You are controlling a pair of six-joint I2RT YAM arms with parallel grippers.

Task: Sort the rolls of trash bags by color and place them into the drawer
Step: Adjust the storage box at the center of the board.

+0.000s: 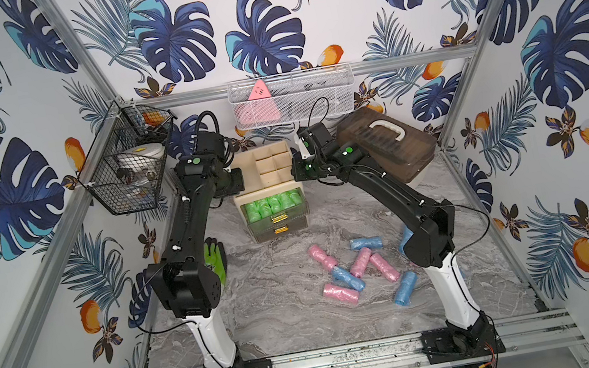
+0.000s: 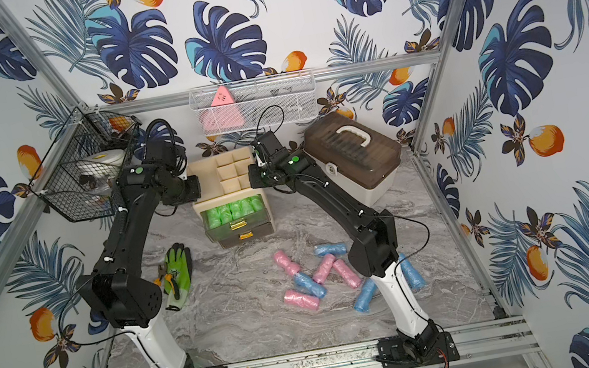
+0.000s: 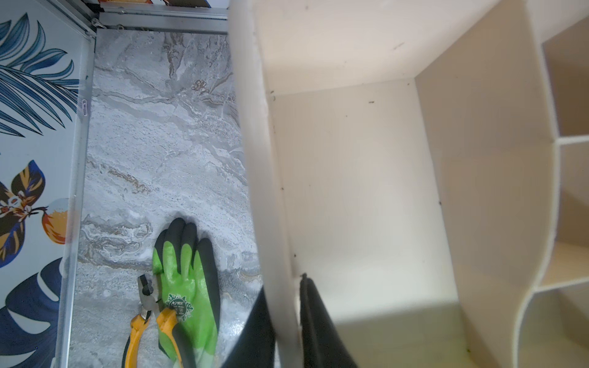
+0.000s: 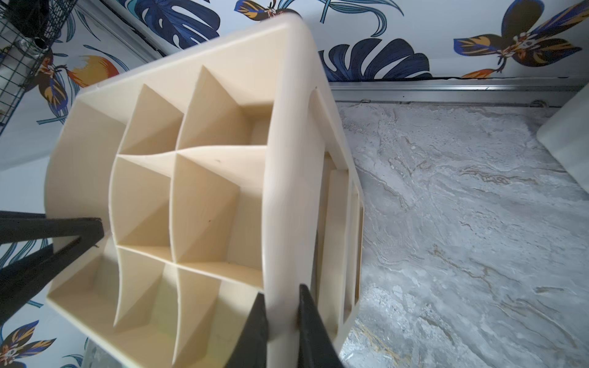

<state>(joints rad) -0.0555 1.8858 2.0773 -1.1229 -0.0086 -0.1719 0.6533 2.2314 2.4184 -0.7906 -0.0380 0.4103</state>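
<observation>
A cream drawer unit (image 1: 246,166) stands at the back of the marble table. Its top drawer (image 1: 259,226) is pulled open, with several green rolls of trash bags (image 1: 274,204) side by side in it. Pink rolls (image 1: 322,256) and blue rolls (image 1: 365,242) lie scattered on the table in front. My left gripper (image 3: 283,283) is shut on the unit's left top wall (image 3: 271,207), one finger on each side. My right gripper (image 4: 281,290) is shut on the unit's right top wall (image 4: 287,191). The unit's top compartments hold nothing.
A green work glove (image 2: 179,277) and yellow-handled pliers (image 3: 143,306) lie left of the unit. A brown-lidded box (image 1: 387,145) stands right of it. A black wire basket (image 1: 124,169) hangs on the left wall, a white mesh basket (image 1: 291,100) on the back wall.
</observation>
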